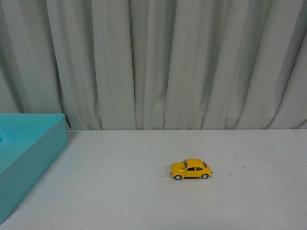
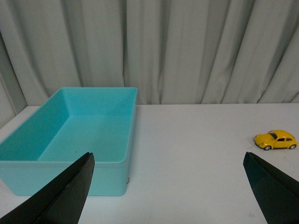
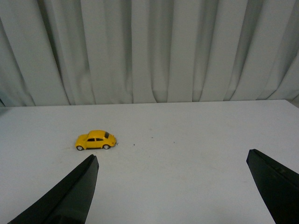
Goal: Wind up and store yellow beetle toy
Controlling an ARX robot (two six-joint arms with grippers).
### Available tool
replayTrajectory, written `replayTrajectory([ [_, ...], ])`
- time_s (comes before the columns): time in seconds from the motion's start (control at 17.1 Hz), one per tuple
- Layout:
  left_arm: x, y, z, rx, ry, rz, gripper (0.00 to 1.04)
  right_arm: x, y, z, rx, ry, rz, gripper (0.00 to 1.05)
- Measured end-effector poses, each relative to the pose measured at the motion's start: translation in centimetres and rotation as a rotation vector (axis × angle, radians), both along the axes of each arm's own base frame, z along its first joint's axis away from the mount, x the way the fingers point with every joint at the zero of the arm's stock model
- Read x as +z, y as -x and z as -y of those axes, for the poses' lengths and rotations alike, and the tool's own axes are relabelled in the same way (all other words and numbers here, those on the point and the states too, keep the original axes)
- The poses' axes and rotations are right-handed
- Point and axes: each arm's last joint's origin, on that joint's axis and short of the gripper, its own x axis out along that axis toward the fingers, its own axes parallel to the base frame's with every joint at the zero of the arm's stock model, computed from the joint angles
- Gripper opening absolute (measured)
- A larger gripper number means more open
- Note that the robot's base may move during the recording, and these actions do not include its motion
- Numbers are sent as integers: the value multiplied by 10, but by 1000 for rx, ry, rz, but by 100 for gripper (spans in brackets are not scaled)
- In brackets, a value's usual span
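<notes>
Worktop [image 1: 144, 201] — white, flat, marked by a few small dark specks. Box [image 2: 107, 177] — turquoise, rectangular, open-topped, standing on the worktop's left side. Curtain [image 1: 168, 62]: grey, pleated, hanging behind the worktop's far edge.

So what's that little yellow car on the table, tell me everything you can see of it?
The yellow beetle toy is a small glossy car with a rounded Beetle-style body, dark windows and small silvery wheels; it looks like painted metal or plastic. It stands upright on its wheels on the white table, side-on to the front camera, nose apparently toward the turquoise box, well apart from it. Only the table touches it.
</notes>
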Motion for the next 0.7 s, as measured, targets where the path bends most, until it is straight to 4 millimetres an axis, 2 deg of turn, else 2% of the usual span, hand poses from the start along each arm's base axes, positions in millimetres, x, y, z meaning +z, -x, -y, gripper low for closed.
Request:
replayTrajectory([
  [0.7, 0, 0, 0, 0, 0, 0, 98, 0, 0, 0, 0, 0, 0, 98],
])
